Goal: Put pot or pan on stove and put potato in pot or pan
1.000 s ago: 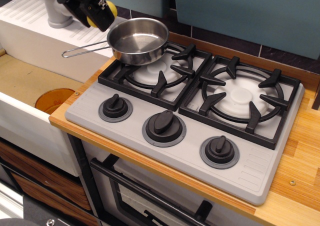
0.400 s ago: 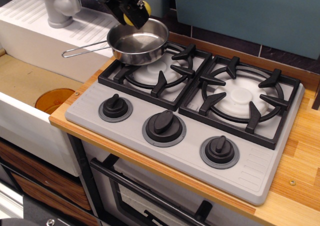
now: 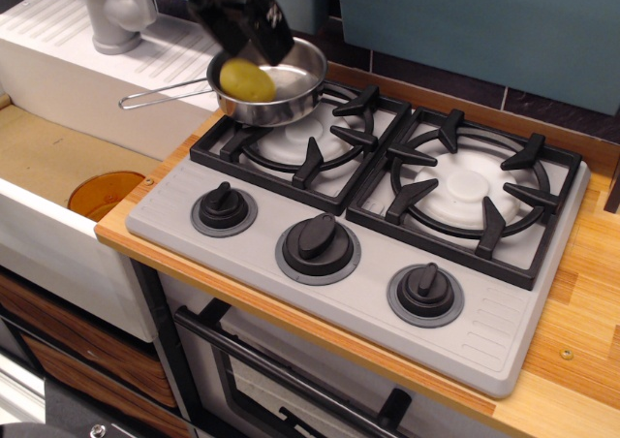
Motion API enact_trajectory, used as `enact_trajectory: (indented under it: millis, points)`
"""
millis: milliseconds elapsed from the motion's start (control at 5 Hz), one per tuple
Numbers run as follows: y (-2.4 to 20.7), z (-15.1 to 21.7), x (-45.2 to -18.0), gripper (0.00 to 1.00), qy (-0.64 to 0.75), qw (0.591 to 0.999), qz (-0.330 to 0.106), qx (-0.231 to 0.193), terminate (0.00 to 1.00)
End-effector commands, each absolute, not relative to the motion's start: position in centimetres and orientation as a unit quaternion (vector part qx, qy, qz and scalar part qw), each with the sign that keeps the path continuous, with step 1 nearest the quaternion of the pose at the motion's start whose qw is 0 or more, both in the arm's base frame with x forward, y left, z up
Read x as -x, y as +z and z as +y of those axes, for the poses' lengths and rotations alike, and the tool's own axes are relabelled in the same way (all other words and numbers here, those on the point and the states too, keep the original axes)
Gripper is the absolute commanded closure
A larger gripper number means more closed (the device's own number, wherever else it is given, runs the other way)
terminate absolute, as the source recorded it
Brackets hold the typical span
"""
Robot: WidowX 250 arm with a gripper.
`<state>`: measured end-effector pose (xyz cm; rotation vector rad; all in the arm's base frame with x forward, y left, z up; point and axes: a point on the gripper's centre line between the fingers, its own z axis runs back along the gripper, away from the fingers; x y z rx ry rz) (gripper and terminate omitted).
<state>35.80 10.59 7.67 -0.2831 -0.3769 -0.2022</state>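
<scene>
The pan [image 3: 276,87] sat on the far-left grate [image 3: 302,140] of the stove [image 3: 368,283], overhanging the grate's far-left corner, its thin wire handle [image 3: 160,95] reaching left over the white drainboard [image 3: 87,46]; the potato [image 3: 247,79] lay inside the pan against its left wall, yellow and in plain sight; the gripper [image 3: 254,33] hung just above the pan's far rim, dark and blurred, its tip close over the potato but with a sliver of pan showing between, and whether its pincer stood open or closed could not be told from this view; the right grate [image 3: 470,191] stood bare over its white burner; three black knobs [image 3: 318,239] ran along the near edge of the hob; to the far left a grey faucet base [image 3: 111,12] rose from the drainboard; an orange cup [image 3: 105,194] lay in the sink basin [image 3: 44,157], near left, right beside the stove's left end; the wooden counter [image 3: 581,322] framed the hob on the right.
</scene>
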Motion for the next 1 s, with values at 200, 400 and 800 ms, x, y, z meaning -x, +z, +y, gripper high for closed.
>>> enact_trajectory:
  millis: [200,400,800]
  points:
    - [16.1,9.3,-31.8,0.00,-0.072,0.979,-0.183,0.060,0.00]
    - [17.8,9.3,-30.4,0.00,-0.067,0.983,-0.167,0.036,0.00]
    - [19.2,10.2,-27.9,0.00,-0.054,0.980,-0.187,0.044,0.00]
